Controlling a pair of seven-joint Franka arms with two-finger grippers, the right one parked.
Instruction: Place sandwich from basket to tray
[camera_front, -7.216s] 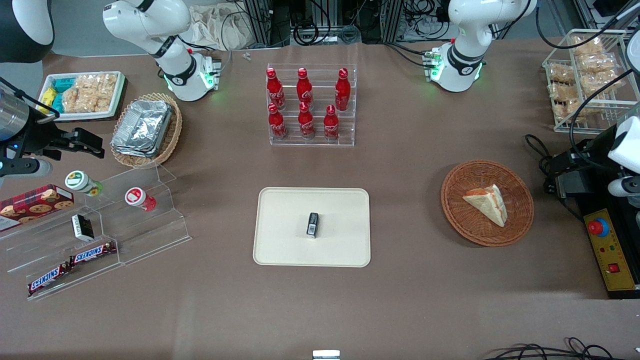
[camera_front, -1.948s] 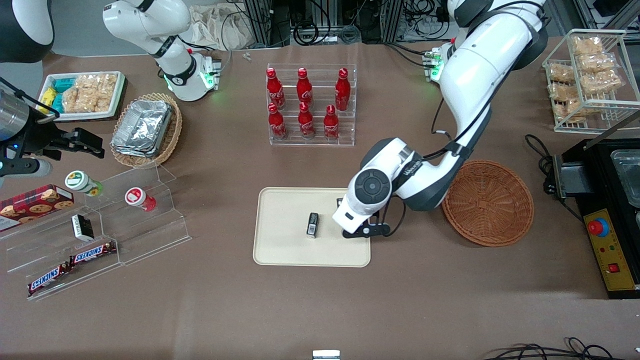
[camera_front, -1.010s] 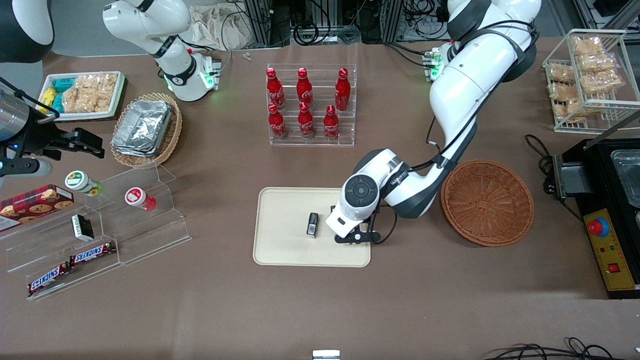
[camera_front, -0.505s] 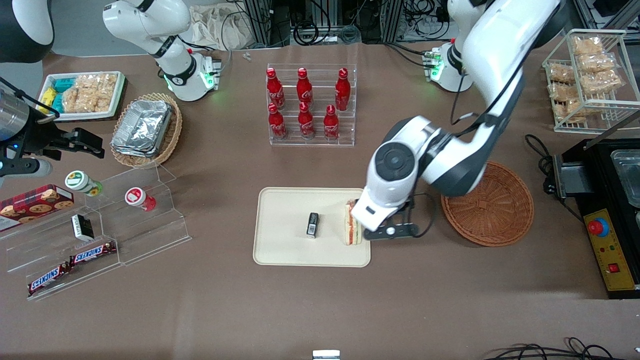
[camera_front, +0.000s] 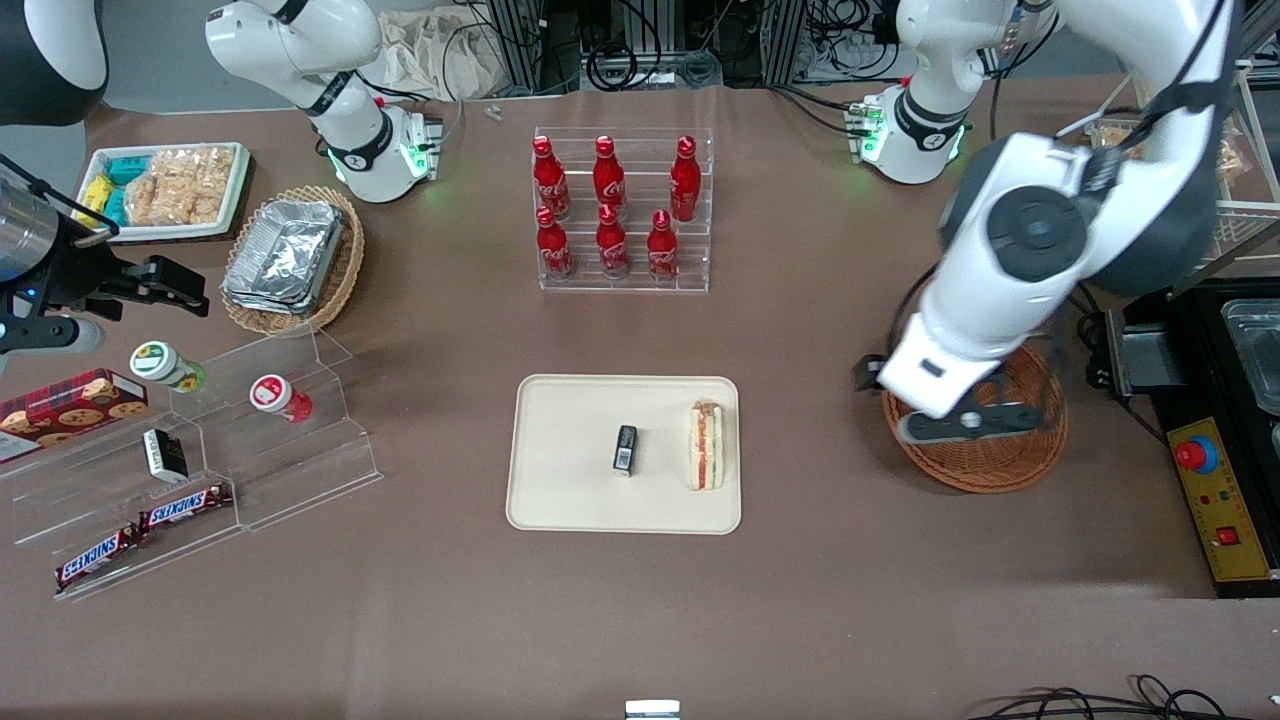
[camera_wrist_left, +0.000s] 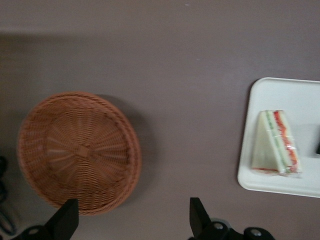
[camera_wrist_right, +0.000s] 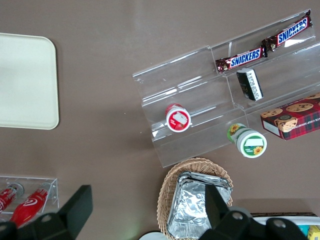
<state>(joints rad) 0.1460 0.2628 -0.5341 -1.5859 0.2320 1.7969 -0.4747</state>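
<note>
The sandwich (camera_front: 706, 445) (camera_wrist_left: 275, 142), a pale wedge with red and green filling at its edge, lies on the cream tray (camera_front: 570, 450) (camera_wrist_left: 300, 95) near the rim that faces the basket. The reddish-brown wicker basket (camera_front: 1000, 465) (camera_wrist_left: 77, 150) holds nothing. My left gripper (camera_front: 915, 392) (camera_wrist_left: 132, 212) hangs high over the basket's tray-side rim. It is open, with nothing between its fingers, well apart from the sandwich.
A small black object (camera_front: 625, 448) lies in the tray's middle beside the sandwich. A clear rack of red bottles (camera_front: 620, 210) stands farther from the front camera. A black box with a red button (camera_front: 1215, 495) sits beside the basket. Acrylic snack shelves (camera_front: 200, 470) stand toward the parked arm's end.
My gripper carried the sandwich from the basket to the tray, let it go, then rose and swung back over the basket. The sandwich stays on the tray.
</note>
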